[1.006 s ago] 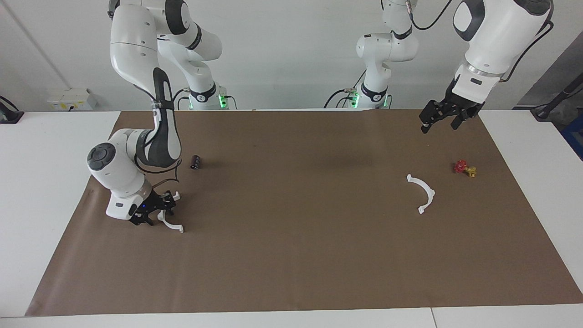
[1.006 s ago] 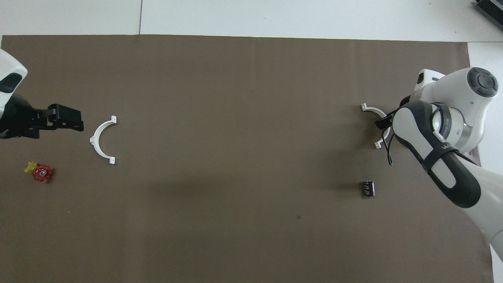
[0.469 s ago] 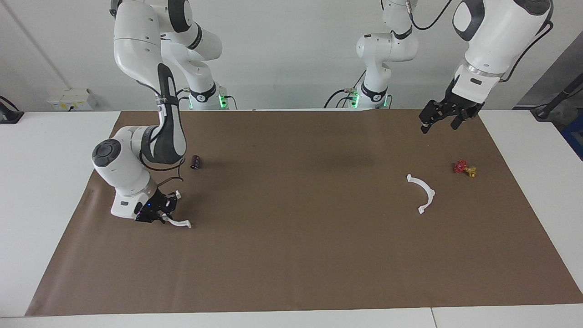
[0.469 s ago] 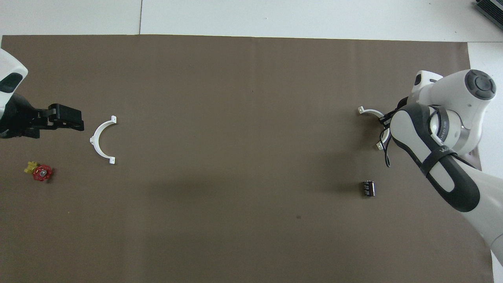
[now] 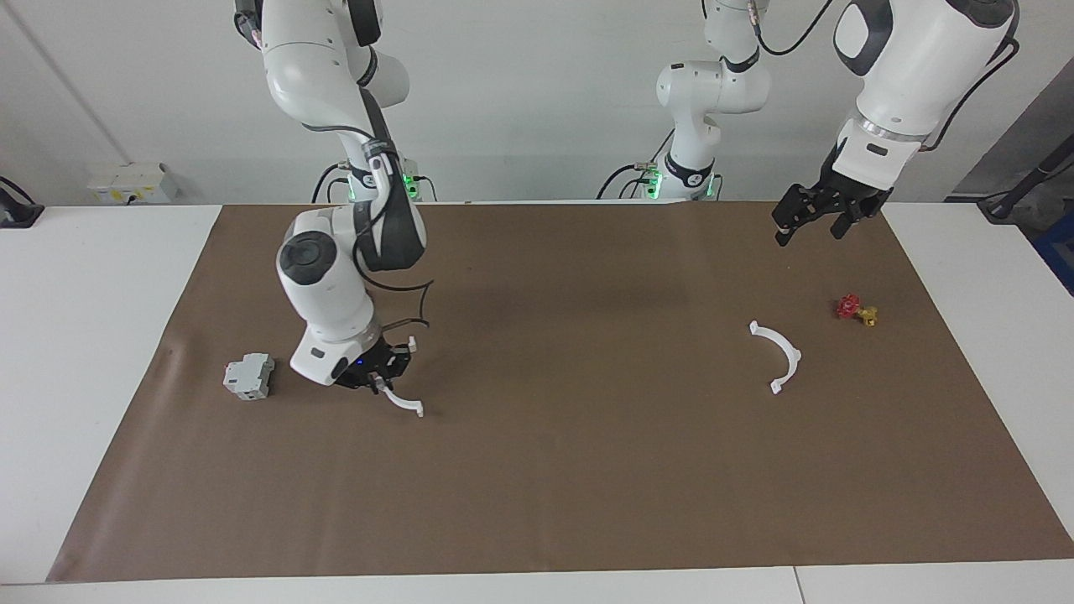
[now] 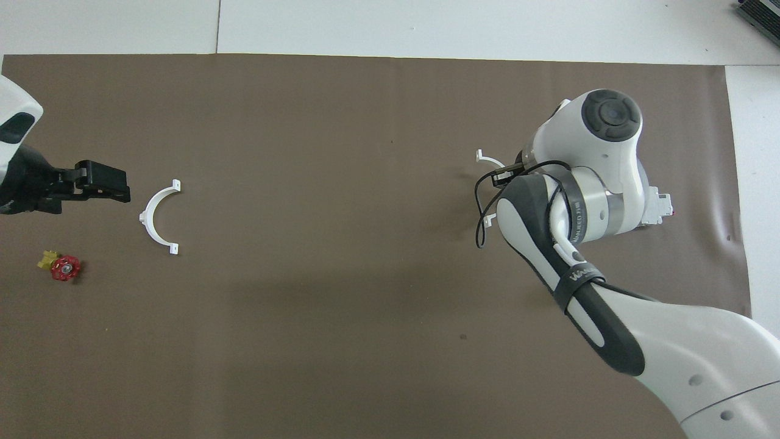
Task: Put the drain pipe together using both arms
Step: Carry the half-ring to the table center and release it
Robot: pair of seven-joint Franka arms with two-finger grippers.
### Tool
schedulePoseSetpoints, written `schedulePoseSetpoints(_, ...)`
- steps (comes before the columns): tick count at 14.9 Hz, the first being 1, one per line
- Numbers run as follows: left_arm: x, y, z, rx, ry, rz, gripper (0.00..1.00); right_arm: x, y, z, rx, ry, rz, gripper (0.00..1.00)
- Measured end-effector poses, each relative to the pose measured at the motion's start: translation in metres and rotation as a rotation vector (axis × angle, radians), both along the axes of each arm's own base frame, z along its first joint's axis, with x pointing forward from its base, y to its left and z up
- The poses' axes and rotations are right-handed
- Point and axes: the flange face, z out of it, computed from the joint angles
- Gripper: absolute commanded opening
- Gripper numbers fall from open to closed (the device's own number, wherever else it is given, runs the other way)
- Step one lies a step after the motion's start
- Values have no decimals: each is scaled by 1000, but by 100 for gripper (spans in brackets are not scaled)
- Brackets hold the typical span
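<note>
My right gripper [image 5: 382,379] [image 6: 503,177] is shut on one white half-ring piece of the drain pipe [image 5: 404,403] [image 6: 487,160]. The piece sticks out below the fingertips, low over the brown mat, at the right arm's end. The other half-ring [image 5: 780,356] [image 6: 157,218] lies flat on the mat at the left arm's end, untouched. My left gripper [image 5: 807,225] [image 6: 106,183] hangs open and empty in the air, over the mat beside that lying piece.
A grey boxy block [image 5: 248,376] [image 6: 658,204] sits on the mat beside the right arm's wrist, toward the mat's edge. A small red-and-yellow valve [image 5: 854,309] [image 6: 63,267] lies near the lying half-ring. The brown mat [image 5: 570,470] covers most of the white table.
The right gripper closed on the half-ring and carried it toward the middle of the table, uncovering the grey block. The left arm has not moved.
</note>
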Motion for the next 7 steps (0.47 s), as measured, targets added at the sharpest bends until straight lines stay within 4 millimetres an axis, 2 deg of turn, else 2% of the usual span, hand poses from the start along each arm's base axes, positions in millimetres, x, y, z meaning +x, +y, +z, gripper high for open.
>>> schedulePoseSetpoints(5,0,0,0,0,0,0,100,-44,123,-8,4,1,-149,0)
schedulePoseSetpoints(7,0,0,0,0,-1,0,100,-57,154,-16,8,-8,-189,0)
